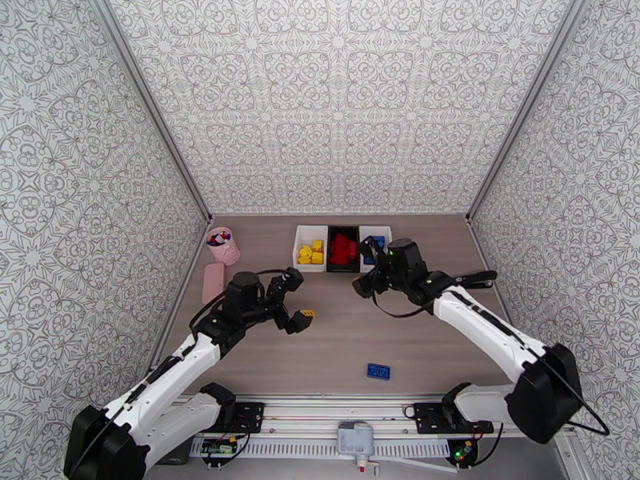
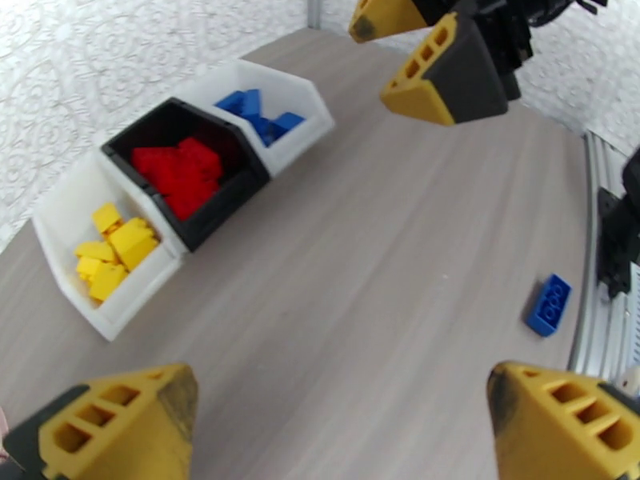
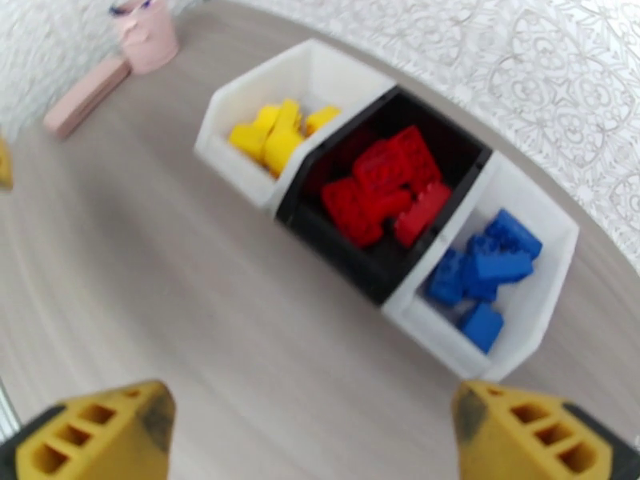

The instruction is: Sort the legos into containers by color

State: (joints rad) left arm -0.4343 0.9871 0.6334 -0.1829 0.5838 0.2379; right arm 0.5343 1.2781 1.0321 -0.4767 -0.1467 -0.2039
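Note:
Three bins stand in a row at the back: a white bin [image 1: 311, 228] of yellow legos [image 3: 276, 134], a black bin [image 1: 344, 228] of red legos [image 3: 384, 190], and a white bin [image 1: 376, 229] of blue legos [image 3: 480, 270]. One loose blue lego [image 1: 378, 370] [image 2: 550, 304] lies flat near the table's front edge. My right gripper [image 1: 366, 267] [image 3: 312, 434] hovers open and empty just in front of the blue bin. My left gripper [image 1: 298, 300] [image 2: 340, 426] is open and empty over mid-table, left of the bins.
A pink cup [image 1: 222, 245] and a flat pink case [image 1: 213, 282] sit at the back left, close to my left arm. Patterned walls close in three sides. A metal rail [image 1: 352, 414] runs along the front edge.

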